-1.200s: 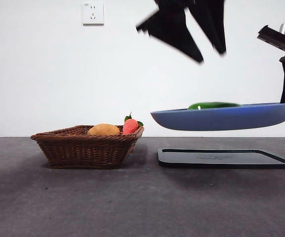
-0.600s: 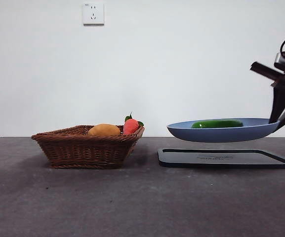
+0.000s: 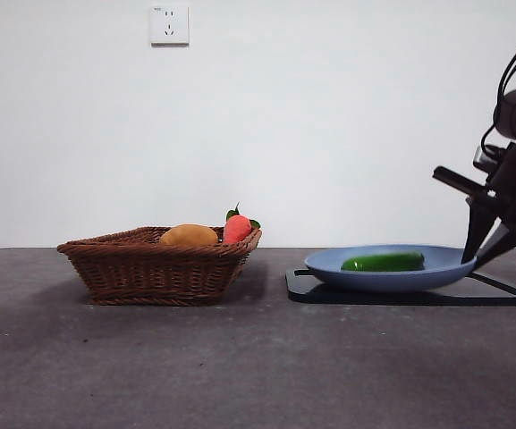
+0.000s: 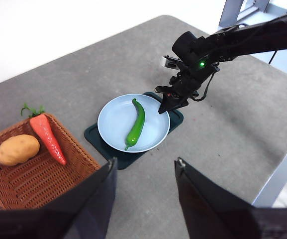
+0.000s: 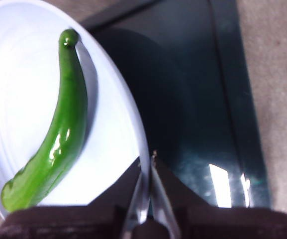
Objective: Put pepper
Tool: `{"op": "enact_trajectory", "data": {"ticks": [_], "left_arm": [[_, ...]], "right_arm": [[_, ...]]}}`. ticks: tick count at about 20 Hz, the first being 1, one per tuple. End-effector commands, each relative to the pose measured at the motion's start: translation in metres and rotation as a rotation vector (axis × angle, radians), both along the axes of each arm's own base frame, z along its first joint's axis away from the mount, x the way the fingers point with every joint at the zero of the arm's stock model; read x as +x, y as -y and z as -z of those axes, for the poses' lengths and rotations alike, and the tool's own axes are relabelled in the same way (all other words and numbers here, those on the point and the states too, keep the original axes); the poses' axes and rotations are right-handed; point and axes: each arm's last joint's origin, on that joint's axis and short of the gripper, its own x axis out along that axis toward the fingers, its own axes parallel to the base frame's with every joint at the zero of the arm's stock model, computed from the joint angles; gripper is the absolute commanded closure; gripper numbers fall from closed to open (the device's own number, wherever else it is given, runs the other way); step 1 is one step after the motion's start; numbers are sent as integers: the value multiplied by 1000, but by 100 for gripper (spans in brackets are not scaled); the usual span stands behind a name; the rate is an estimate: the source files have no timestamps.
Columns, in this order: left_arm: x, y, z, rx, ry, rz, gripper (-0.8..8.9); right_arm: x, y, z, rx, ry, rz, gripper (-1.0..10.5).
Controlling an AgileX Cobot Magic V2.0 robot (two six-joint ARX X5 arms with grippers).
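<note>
Your right hand [image 3: 483,253], pinching the blue plate's [image 3: 329,264] rim, has lowered it with the pepper [image 3: 383,262] onto the dark tray [image 3: 508,293]; release next. Left hand [image 4: 144,172] waits spread.

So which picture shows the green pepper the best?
The right wrist view: the pepper fills it, glossy and curved on the blue plate. The left wrist view shows it whole but small. The front view shows only a low green sliver behind the plate's rim.
</note>
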Motion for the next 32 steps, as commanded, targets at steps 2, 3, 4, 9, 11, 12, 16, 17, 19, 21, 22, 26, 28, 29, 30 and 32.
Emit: {"op": "enact_trajectory", "data": {"ticks": [2, 3, 4, 9, 11, 12, 16, 17, 19, 21, 22, 26, 28, 29, 30, 32], "left_arm": [[-1, 1, -5, -7, 19, 7, 604], [-1, 1, -5, -7, 19, 7, 604], [-1, 1, -5, -6, 18, 7, 604], [0, 0, -4, 15, 19, -25, 604], [0, -2, -3, 40, 23, -65, 604], [0, -2, -2, 51, 20, -74, 604], [-1, -4, 3, 94, -6, -84, 608], [-1, -4, 3, 98, -7, -85, 608], [1, -2, 3, 118, 6, -73, 608], [2, -1, 4, 128, 6, -71, 608], [3, 0, 5, 128, 3, -67, 608], [7, 4, 7, 148, -3, -53, 608], [9, 7, 9, 158, -15, -48, 608], [9, 7, 10, 162, -21, -46, 608], [9, 7, 11, 161, -29, -35, 608], [8, 8, 11, 149, -47, 2, 608]], "right_arm": [[7, 2, 7, 5, -6, 7, 943], [8, 2, 7, 5, -3, 7, 943], [8, 2, 7, 3, 1, -1, 943], [7, 2, 7, 0, -2, -9, 803], [6, 2, 3, 0, 4, -8, 750], [4, 4, -2, -1, 12, -4, 747], [-12, 8, -46, -81, 93, 9, 747], [-18, 8, -61, -97, 123, -1, 747], [-39, 7, -97, -115, 197, -40, 749], [-69, 1, -132, -139, 254, -100, 749], [-89, -4, -150, -152, 276, -139, 749], [-164, -24, -201, -188, 370, -275, 749], [-203, -32, -219, -181, 413, -322, 749], [-218, -35, -225, -177, 432, -343, 750], [-235, -38, -230, -172, 446, -371, 751], [-262, -43, -235, -158, 451, -430, 753]]}}
